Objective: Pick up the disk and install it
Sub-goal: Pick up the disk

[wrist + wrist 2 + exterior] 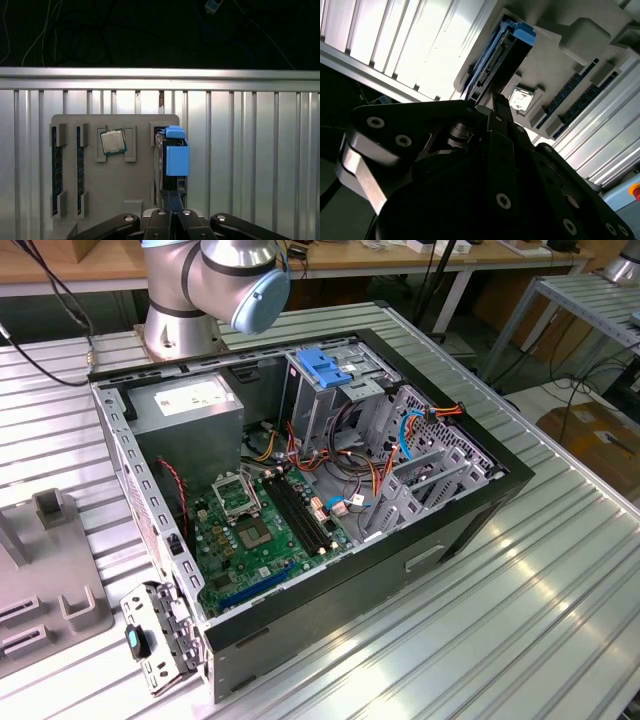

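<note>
Aluminium ribs run across my table (250,165); on it, in the first wrist view, I count one grey tray (140,192), and in that tray one disk (176,160), one chip (113,142) and two memory sticks (56,170) (80,170). The sticks lie side by side in their own slots at one side of the tray; the chip sits in a pocket between them and the disk; the disk stands on its long edge in a slot at the tray's other side, blue carrier towards the camera, grey metal showing beside it.

I have one pincer (172,196); its two fingers are pressed together with no gap that I can see, and they hold nothing. The fingertips point along the disk and sit just short of its near end, in line with it; whether they touch it I cannot tell. In the second wrist view the pincer (501,102) points at that same end of the disk (495,57), with the chip (521,99) just beside the finger.

In the exterior view I see one arm (215,280) rising behind one open case (400,570); inside the case one green board (250,530) lies flat and one metal cage (305,410) stands upright with one blue latch (325,367) on top; part of a grey tray (40,590) lies beside the case, at the exterior view's left.
</note>
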Robot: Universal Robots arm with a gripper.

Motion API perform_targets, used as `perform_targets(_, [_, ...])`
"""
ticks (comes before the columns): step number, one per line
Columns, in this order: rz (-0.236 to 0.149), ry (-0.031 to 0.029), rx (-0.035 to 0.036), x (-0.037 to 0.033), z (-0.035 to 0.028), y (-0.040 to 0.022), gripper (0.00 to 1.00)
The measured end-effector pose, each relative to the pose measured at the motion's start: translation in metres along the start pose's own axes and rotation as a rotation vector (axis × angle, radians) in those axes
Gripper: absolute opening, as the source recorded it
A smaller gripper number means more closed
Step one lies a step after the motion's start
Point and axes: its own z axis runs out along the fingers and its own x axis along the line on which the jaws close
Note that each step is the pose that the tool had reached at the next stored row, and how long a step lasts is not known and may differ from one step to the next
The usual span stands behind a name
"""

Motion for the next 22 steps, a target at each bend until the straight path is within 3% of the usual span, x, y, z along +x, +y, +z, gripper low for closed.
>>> perform_targets(15, [0.0, 0.0, -0.0001, 0.0, 0.0016, 0.0, 0.11])
perform_targets(16, [0.0, 0.0, -0.0001, 0.0, 0.0016, 0.0, 0.12])
perform_targets(18, [0.0, 0.0001, -0.0001, 0.0, 0.0017, 0.0, 0.24])
perform_targets(19, [0.0, 0.0, -0.0001, 0.0, 0.0018, 0.0, 0.24])
perform_targets(21, [0.0, 0.0, -0.0001, 0.0, 0.0018, 0.0, 0.36])
perform_targets(22, [0.0, 0.0001, -0.0001, 0.0, 0.0019, 0.0, 0.36])
